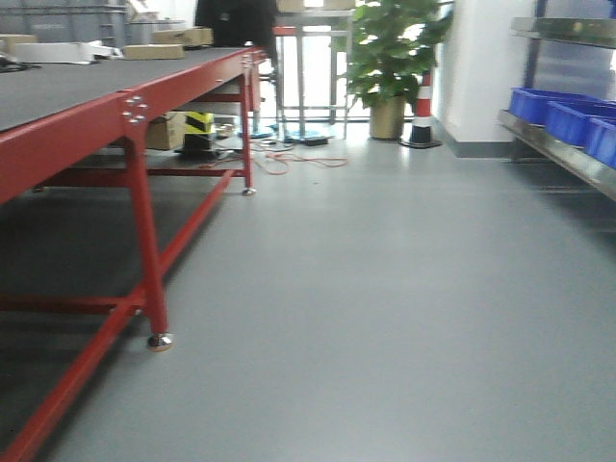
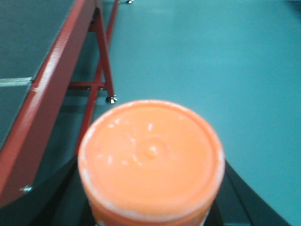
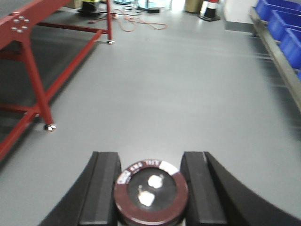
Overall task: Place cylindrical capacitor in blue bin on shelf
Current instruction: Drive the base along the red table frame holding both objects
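Observation:
In the right wrist view the cylindrical capacitor (image 3: 151,190), a dark stub with a brown-red ring and two pale terminals on top, stands between the black fingers (image 3: 101,188) of my right gripper (image 3: 150,165), which is shut on it above the grey floor. The steel shelf (image 1: 563,154) runs along the right wall and carries blue bins (image 1: 553,111). The same shelf rail (image 3: 282,66) and blue bins (image 3: 277,19) show far ahead to the right of the capacitor. My left gripper (image 2: 151,188) is shut on an orange-capped container (image 2: 150,155) that hides its fingertips.
A red-framed workbench (image 1: 67,135) with a dark top fills the left side, its legs (image 3: 35,89) reaching the floor. Boxes (image 1: 183,130) sit under it. Cables (image 1: 289,159), a potted plant (image 1: 390,58) and a striped cone (image 1: 422,111) stand at the far end.

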`<state>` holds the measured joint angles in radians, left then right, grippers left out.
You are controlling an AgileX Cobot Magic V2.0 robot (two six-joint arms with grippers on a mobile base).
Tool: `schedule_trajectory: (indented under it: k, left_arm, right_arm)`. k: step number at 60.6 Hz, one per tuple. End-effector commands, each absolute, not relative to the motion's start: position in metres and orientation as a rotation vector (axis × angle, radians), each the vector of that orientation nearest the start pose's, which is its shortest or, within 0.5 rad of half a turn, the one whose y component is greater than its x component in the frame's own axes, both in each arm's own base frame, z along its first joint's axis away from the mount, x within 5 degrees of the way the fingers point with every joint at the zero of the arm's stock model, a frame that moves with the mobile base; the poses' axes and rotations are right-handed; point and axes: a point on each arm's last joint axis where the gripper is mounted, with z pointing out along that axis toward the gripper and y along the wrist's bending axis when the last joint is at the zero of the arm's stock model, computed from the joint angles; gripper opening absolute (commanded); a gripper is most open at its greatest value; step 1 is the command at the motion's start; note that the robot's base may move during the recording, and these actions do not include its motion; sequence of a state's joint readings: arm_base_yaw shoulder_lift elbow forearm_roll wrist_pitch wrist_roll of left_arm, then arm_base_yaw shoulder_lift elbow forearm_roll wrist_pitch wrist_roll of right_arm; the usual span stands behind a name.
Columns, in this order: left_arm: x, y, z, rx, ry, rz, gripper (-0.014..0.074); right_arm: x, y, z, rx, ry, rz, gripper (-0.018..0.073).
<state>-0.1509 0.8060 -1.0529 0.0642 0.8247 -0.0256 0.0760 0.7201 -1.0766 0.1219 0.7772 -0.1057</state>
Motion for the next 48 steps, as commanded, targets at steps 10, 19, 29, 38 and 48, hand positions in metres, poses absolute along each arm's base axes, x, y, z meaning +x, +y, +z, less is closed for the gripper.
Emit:
schedule_trajectory:
  k: [10,19,29,38,48]
  left_arm:
    - [0.1398,-0.0183,0.4197,0.147,2.01,-0.048,-0.0111]
    - [0.1398,-0.0183,0.4197,0.147,2.01,-0.048,-0.0111]
    - [0.1398,-0.0183,0.4197,0.147,2.01,-0.048,-0.0111]
    - [0.1398,-0.0183,0.4197,0.147,2.01,-0.048,-0.0111]
    - [0.1398,-0.0183,0.4197,0.147,2.01,-0.048,-0.0111]
  right_arm:
    - [0.1105,0.0163,0.4427,-0.152,1.849,0.115,0.0002]
    - [0.11,0.0162,0.4429,-0.152,1.847,0.115,0.0002]
    - [0.11,0.0162,0.4429,-0.152,1.847,0.115,0.0002]
    - [0.11,0.0162,0.4429,-0.152,1.847,0.115,0.0002]
    - [0.11,0.0162,0.4429,-0.152,1.847,0.115,0.0002]
